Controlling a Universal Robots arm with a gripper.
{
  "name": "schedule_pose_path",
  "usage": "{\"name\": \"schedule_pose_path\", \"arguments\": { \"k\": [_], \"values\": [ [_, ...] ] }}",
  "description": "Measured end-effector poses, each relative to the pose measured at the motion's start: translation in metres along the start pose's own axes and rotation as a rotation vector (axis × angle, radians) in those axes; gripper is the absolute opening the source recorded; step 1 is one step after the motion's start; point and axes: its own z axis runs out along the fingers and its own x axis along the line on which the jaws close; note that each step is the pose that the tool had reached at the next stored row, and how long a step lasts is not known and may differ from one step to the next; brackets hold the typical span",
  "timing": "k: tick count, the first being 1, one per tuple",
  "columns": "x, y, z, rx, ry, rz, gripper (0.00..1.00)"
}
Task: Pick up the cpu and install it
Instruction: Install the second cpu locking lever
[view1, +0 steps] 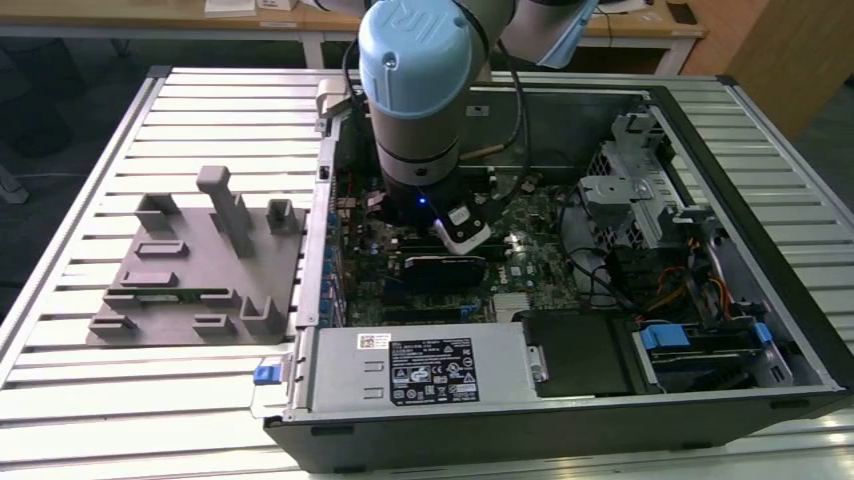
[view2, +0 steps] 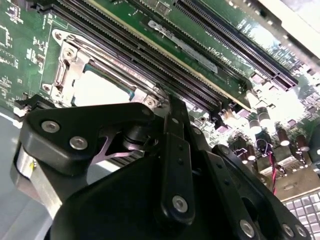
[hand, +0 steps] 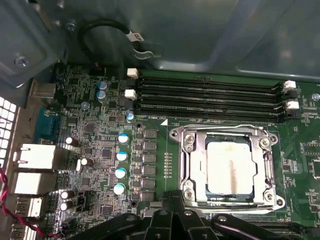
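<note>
The claw (hand: 172, 220) shows in both wrist views as black linkage arms and bolt heads pressed close to the lens; its fingers are closed on nothing.

Just beyond the claw lies the cpu (hand: 227, 167), seated flat in its socket frame (hand: 187, 135) on the green motherboard (hand: 95, 150). In the first wrist view it is a pale silver-white square lid with a faint yellowish smear down its middle and a thin dark teal rim, enclosed on all sides by the bright metal frame with a screw at each corner. The second wrist view catches only a washed-out corner of the same lid (view2: 102, 90) peeking over the black linkage, with the frame's hinge beside it.

Past the socket, farther from the claw, run four long dark memory slots (hand: 210, 97) with white latches at their ends. Off to one side of the claw stand round capacitors (hand: 121, 156) and silver port housings (hand: 37, 157).

The exterior view adds what the wrist cameras miss: the arm (view1: 420, 90) reaches down into the open computer case (view1: 747, 150), which rests on a slatted table (view1: 80, 400). A grey tray (view1: 174, 270) sits outside the case, on the exterior view's left, well apart from the claw.
</note>
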Motion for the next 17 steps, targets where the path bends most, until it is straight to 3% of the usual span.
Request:
{"name": "schedule_pose_path", "arguments": {
  "k": [17],
  "values": [
    [0.0036,0.0022,0.0010,-0.0012,-0.0001,0.000,0.11]
  ]
}}
